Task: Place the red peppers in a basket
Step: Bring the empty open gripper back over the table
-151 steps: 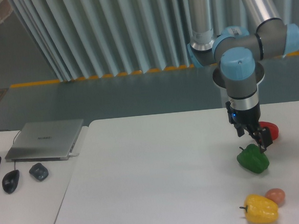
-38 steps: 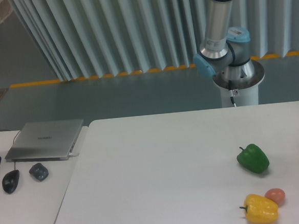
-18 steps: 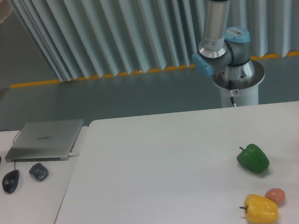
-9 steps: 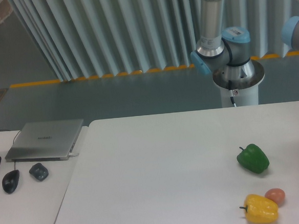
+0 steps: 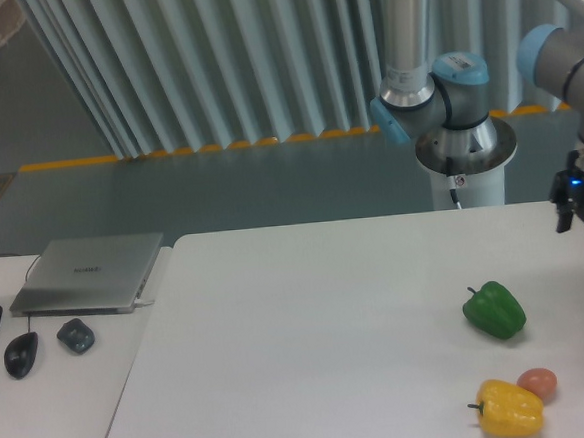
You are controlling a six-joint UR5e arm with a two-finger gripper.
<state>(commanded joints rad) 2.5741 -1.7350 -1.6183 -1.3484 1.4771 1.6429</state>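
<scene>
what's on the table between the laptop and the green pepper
Nothing: in the camera view, only bare white tabletop separates the closed grey laptop from the glossy green bell pepper.

- green pepper [image 5: 495,310] sitting on the white table [image 5: 311,348], right side
- yellow pepper [image 5: 510,408] near the front edge, with a small round reddish-orange fruit [image 5: 537,383] just beside it
- closed silver laptop [image 5: 87,273] over on the left desk
- black mouse [image 5: 21,354] and a dark grey mouse [image 5: 76,335] in front of the laptop
</scene>
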